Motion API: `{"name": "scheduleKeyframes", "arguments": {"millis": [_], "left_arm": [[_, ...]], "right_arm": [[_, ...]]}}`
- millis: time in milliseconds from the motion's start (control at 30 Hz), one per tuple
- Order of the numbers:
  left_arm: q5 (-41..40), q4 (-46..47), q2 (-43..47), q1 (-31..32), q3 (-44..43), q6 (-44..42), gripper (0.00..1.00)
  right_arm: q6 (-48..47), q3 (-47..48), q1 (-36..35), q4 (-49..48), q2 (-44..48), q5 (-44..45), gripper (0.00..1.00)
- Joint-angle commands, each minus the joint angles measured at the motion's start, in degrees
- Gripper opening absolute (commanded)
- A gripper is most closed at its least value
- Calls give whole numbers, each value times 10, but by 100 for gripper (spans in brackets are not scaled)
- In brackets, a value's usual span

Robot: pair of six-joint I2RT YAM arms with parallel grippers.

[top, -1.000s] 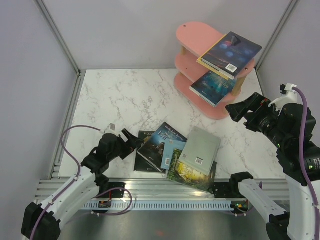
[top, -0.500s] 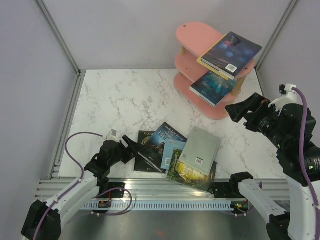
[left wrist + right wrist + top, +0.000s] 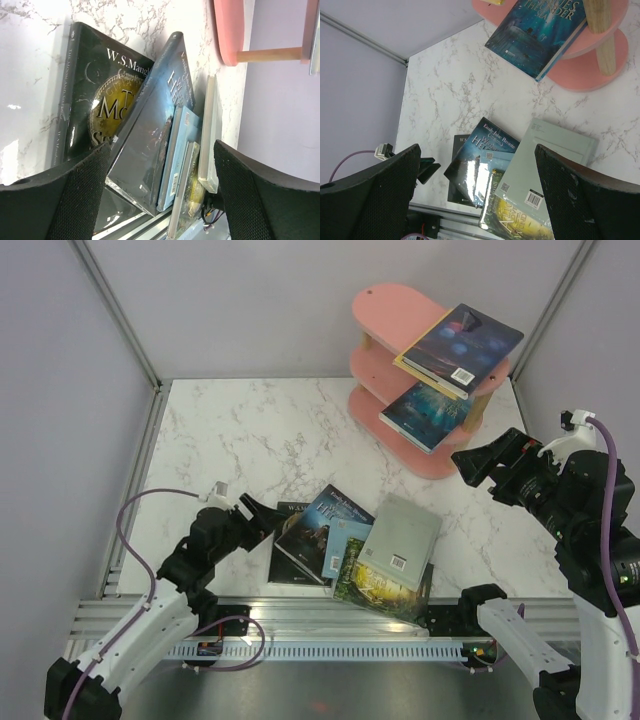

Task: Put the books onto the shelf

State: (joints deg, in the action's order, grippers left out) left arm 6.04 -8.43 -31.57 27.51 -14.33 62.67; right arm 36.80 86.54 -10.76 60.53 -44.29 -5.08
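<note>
Surveyed marble table (image 3: 250,430) first: no shift of any book over the last second.

Shelf (image 3: 385,305) at far right, loaded as before. Dark purple-blue book (image 3: 470,338) on top tier, teal book (image 3: 425,410) on middle tier.

Right gripper (image 3: 487,465) parked high above table, in front and to the right of shelf. Jaws spread wide, empty, unmoved.

Sole motion from left arm: a dip toward near edge, then back up to pile's left side.

Pile near front edge, undisturbed:
- grey book (image 3: 402,530) uppermost
- dark blue book (image 3: 322,525)
- light blue book (image 3: 347,540)
- landscape book (image 3: 385,588)
- black book with gold title (image 3: 95,100) lowest, at left

Left gripper (image 3: 262,518) at black book's left edge. Jaws apart, clasping nothing. Contact with cover: cannot tell.

Probably still lining up a pick. Five books yet to shelve.
</note>
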Motion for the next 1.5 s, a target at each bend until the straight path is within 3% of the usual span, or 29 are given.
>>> {"name": "scheduleKeyframes", "arguments": {"millis": [0, 267, 467, 667, 867, 1200, 1467], "left_arm": [[-15, -17, -5, 1, -11, -28, 87], [-3, 7, -9, 1, 24, -19, 89], [40, 82, -58, 1, 70, -5, 88], [87, 213, -106, 2, 94, 10, 88], [93, 264, -142, 23, 107, 43, 86], [40, 407, -154, 84, 194, 138, 70], [26, 480, -236, 104, 180, 141, 54]], "right_arm": [[-8, 13, -3, -5, 3, 5, 98], [-6, 10, -3, -5, 3, 5, 98], [-3, 6, -3, -6, 0, 2, 98], [-3, -9, -3, -7, 2, 0, 98], [-2, -14, -2, -9, 2, 0, 98], [-5, -19, -3, -9, 3, 1, 98], [-4, -24, -3, -9, 4, -2, 98]]}}
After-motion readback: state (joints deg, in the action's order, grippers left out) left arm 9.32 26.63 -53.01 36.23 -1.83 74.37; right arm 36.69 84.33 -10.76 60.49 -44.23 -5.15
